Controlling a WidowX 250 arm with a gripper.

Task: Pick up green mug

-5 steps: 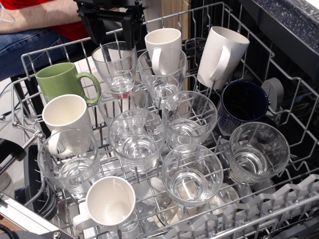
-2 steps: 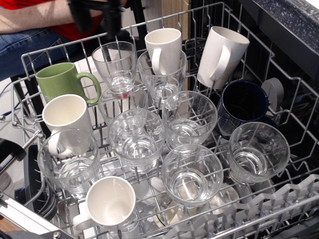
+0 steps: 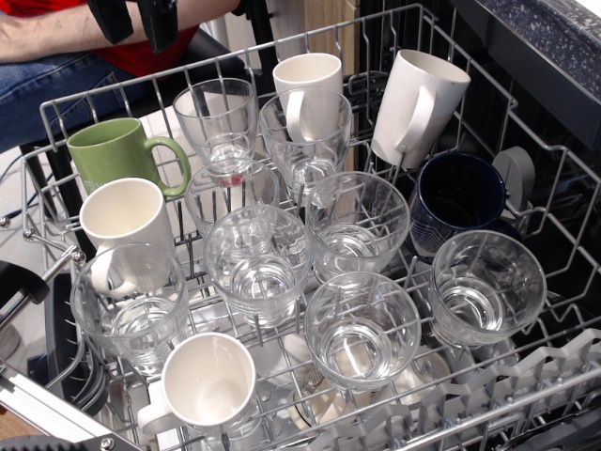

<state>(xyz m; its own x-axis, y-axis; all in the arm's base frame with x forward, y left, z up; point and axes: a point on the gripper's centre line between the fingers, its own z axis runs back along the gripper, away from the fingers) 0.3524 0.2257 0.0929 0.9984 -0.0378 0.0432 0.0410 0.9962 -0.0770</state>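
The green mug lies tilted in the back left corner of the wire dishwasher rack, with its loop handle pointing right. My gripper is at the top edge of the view, above and behind the mug and apart from it. Its two dark fingers hang down with a gap between them, open and empty. Most of the gripper is cut off by the frame.
Cream-white mugs, a dark navy mug and several clear glasses fill the rack. A person's arm and jeans are behind the rack at the top left.
My gripper has moved left and up along the top of the view, from above the back glass to above the green mug's corner. The mugs and glasses have not moved.
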